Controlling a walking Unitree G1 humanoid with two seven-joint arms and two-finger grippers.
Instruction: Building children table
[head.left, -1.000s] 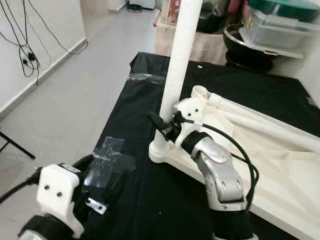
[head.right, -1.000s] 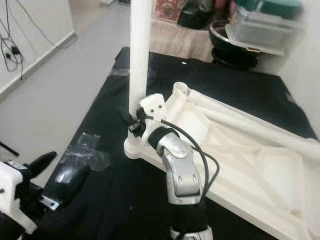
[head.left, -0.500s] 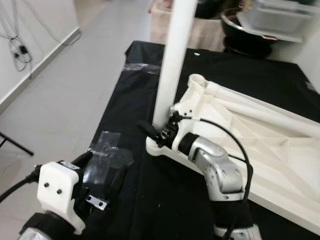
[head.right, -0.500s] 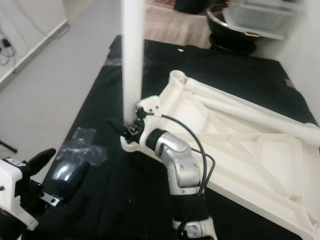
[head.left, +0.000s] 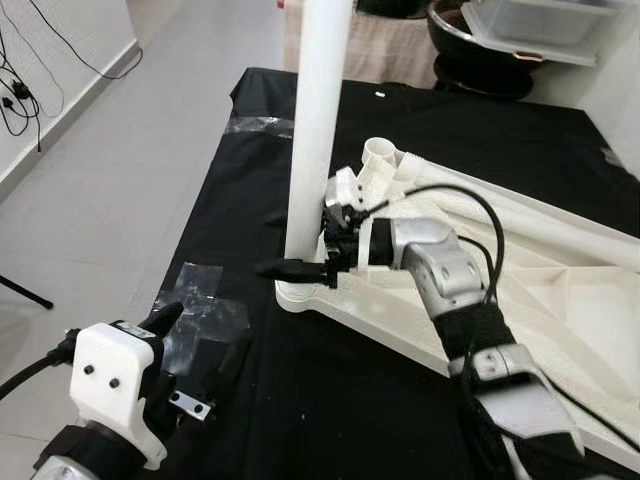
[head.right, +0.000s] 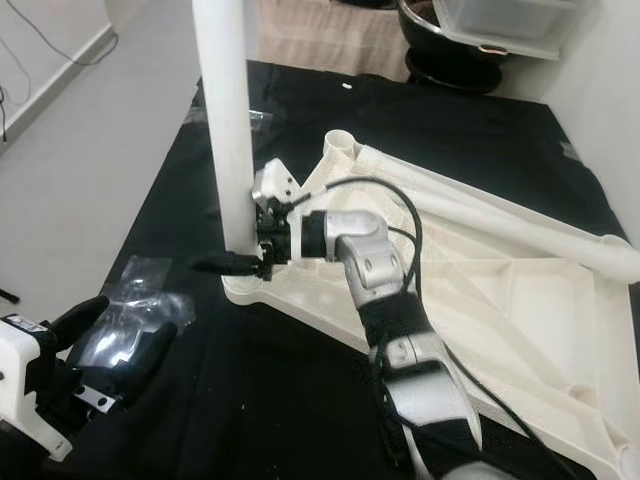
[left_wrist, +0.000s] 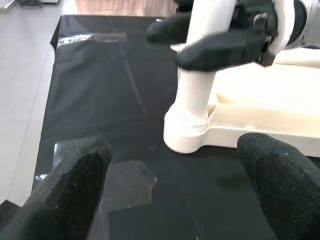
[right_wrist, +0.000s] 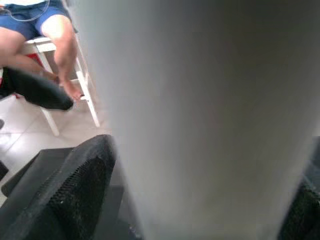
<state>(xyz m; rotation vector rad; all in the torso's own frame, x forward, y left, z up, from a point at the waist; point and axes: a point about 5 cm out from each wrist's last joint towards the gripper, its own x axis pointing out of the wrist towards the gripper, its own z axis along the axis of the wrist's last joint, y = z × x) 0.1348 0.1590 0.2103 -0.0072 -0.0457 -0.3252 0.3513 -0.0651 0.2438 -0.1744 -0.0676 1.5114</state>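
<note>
The white children's table (head.left: 560, 300) lies upside down on a black cloth (head.left: 250, 150). One white leg (head.left: 315, 130) stands upright in its near left corner socket. My right gripper (head.left: 270, 242) is open around that leg just above the socket, one black finger (head.left: 290, 268) in front and the other behind it. In the right wrist view the leg (right_wrist: 200, 115) stands between the spread fingers (right_wrist: 75, 190). A second leg (head.left: 520, 215) lies across the underside beside an empty socket (head.left: 380, 150). My left gripper (head.left: 195, 345) hangs open low at the cloth's near left edge.
Clear tape patches (head.left: 205, 295) stick to the cloth by the left gripper. A black bowl (head.left: 480, 40) and plastic boxes stand beyond the cloth. Grey floor (head.left: 100, 180) and wall cables (head.left: 20, 90) are on the left. A seated person's legs (right_wrist: 60, 35) appear past the leg.
The right wrist has turned around the upright leg, so its front finger now points level to the left instead of up-left. The camera has shifted. The left gripper stays put.
</note>
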